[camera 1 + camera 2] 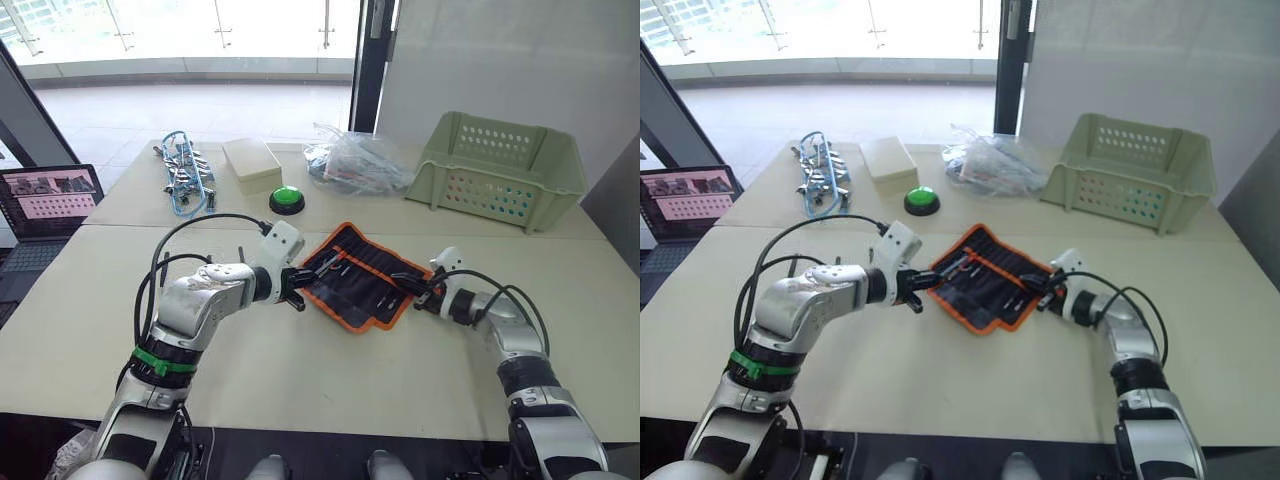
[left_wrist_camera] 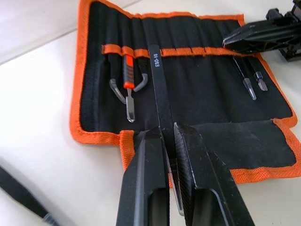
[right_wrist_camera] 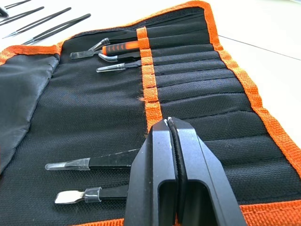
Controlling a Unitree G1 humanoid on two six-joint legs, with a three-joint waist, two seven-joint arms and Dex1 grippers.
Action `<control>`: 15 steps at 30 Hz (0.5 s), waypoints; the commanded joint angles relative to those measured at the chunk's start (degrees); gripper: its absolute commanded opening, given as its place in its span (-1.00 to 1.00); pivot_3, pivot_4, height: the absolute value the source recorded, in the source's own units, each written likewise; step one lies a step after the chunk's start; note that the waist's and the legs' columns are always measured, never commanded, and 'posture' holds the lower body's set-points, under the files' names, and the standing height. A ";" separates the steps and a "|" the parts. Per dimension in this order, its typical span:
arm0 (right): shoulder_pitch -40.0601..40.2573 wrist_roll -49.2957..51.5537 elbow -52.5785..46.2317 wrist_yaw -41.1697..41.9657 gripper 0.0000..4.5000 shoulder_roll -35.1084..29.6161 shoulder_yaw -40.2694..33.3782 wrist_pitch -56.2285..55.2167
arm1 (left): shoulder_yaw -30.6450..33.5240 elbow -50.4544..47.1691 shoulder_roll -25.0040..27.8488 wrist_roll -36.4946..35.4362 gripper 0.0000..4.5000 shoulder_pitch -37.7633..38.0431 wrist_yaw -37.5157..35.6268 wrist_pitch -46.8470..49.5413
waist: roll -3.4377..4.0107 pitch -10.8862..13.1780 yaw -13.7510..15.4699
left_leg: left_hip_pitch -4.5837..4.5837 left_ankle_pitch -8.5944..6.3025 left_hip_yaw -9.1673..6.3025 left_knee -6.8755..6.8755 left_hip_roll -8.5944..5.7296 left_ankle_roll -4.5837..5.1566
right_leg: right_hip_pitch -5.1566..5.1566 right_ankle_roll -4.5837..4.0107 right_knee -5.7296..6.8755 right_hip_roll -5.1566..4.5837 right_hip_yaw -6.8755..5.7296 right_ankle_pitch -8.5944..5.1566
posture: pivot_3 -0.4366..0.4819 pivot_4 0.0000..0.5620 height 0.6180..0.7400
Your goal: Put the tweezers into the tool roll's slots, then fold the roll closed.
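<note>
The tool roll (image 1: 365,280) lies open on the table, black with orange edging. My left gripper (image 2: 168,129) is shut on one black tweezers (image 2: 160,89) marked ESD-10, whose far end reaches the orange band over the slots (image 3: 197,70). My right gripper (image 3: 168,121) is shut, its tip resting on the roll by that band. An orange-handled tool (image 2: 128,75) and curved tweezers sit in slots at one end, and two capped tweezers (image 3: 89,164) at the other. More loose tweezers (image 3: 47,21) lie on the table beyond the roll's edge.
At the back of the table stand a green button (image 1: 287,199), a beige box (image 1: 252,164), a clear plastic bag (image 1: 355,160), a pale green basket (image 1: 500,170) and a blue-and-silver tangle of clips (image 1: 183,175). A laptop (image 1: 45,205) sits at the far left.
</note>
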 commanded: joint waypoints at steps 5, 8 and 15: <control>1.69 -1.45 2.87 1.12 -0.99 -0.82 0.76 0.37 | -3.30 9.45 -4.81 3.30 -1.00 -6.95 -1.68 -1.49 | -0.01 -0.01 0.00 | 0.03 -0.01 0.00 0.06 -0.01 0.02 | 0.08 0.03 -0.01 0.00 -0.01 0.01 | -0.05 -0.47 1.00; 2.05 -1.59 2.89 1.68 -0.99 -1.04 0.96 0.48 | -4.66 12.56 -5.98 5.26 -1.00 -8.18 -1.38 -1.49 | -0.01 -0.01 -0.17 | 0.04 -0.01 0.00 0.07 -0.01 0.02 | 0.07 0.03 0.00 0.00 -0.01 0.01 | -0.05 -0.47 1.00; 2.78 -1.47 2.40 1.55 -0.99 -1.31 0.79 0.63 | -4.15 18.27 -9.69 7.06 -1.00 -9.15 -1.20 -3.45 | -0.01 -0.01 -0.16 | 0.06 -0.01 -0.01 0.11 -0.01 0.01 | 0.12 0.04 0.01 0.00 -0.01 0.02 | -0.05 -0.47 1.00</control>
